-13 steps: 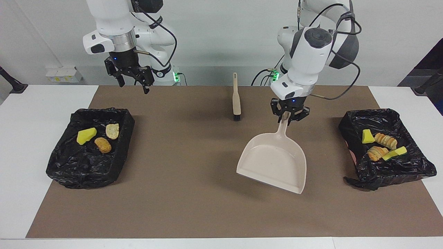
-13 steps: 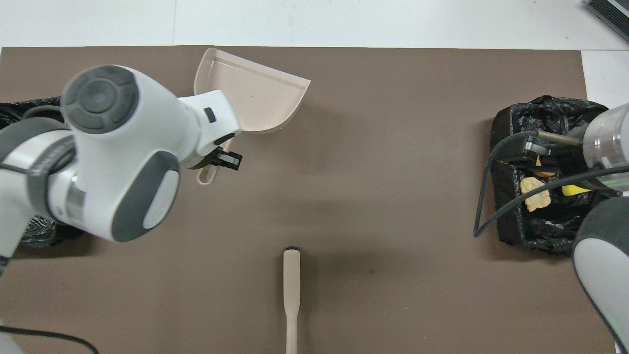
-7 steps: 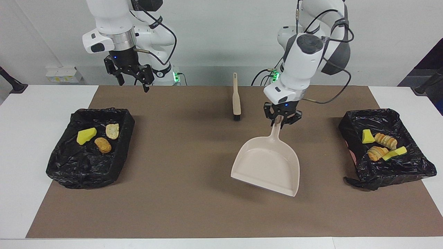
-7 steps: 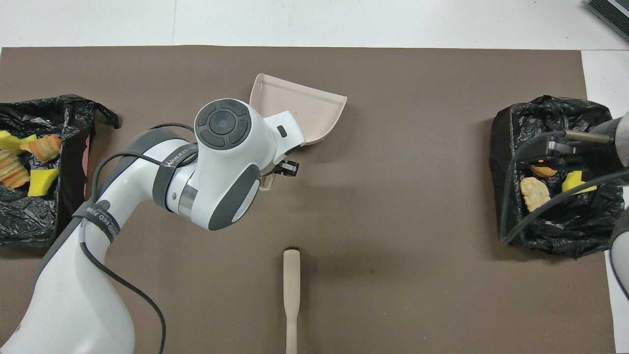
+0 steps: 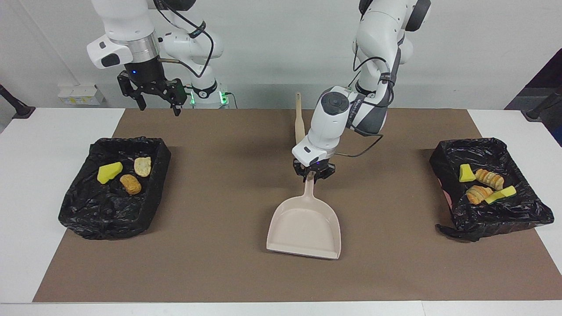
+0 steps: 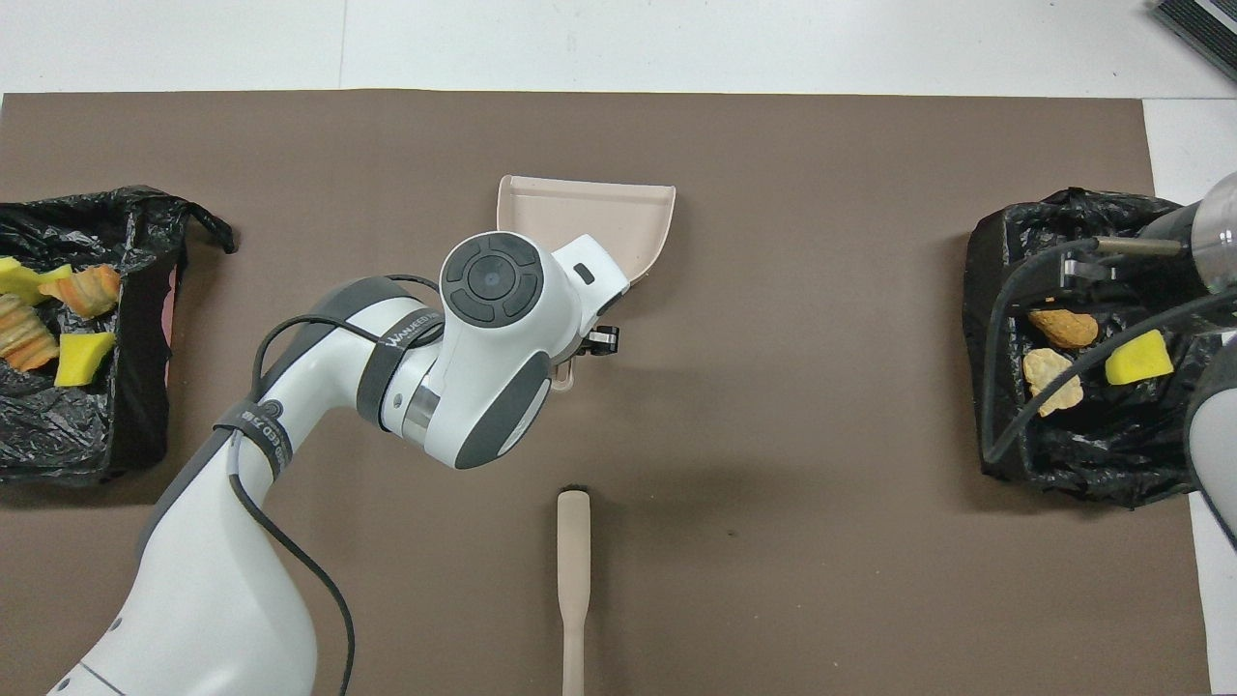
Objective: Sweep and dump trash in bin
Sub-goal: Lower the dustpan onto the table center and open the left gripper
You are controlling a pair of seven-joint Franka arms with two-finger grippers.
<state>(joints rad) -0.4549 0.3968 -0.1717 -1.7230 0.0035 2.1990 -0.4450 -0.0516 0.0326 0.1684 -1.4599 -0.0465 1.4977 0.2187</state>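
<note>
Overhead view, starting nearest the robots: the beige plastic hand brush (image 6: 573, 570) lies flat on the brown mat (image 6: 821, 290), handle toward the robots and dark bristles pointing away. Farther from the robots than the brush is the beige plastic dustpan (image 5: 305, 224), its open lip pointing away from them. The left gripper (image 5: 313, 172) is over the mat just past the brush's bristle end, its fingers pinching the tip of the dustpan's handle. The right gripper (image 5: 156, 94) hangs with fingers spread, high over the mat's edge, well toward the right arm's end of the table from the brush.

All the trash sits in two black-bag-lined bins: the bin (image 5: 491, 147) toward the left arm's end from the brush holds two yellow foam chunks (image 5: 466, 173) and two golden croissant pieces (image 5: 488, 177). The other bin (image 5: 109, 219), toward the right arm's end, holds one yellow chunk (image 5: 109, 172) and two brown bread pieces (image 5: 130, 184).
</note>
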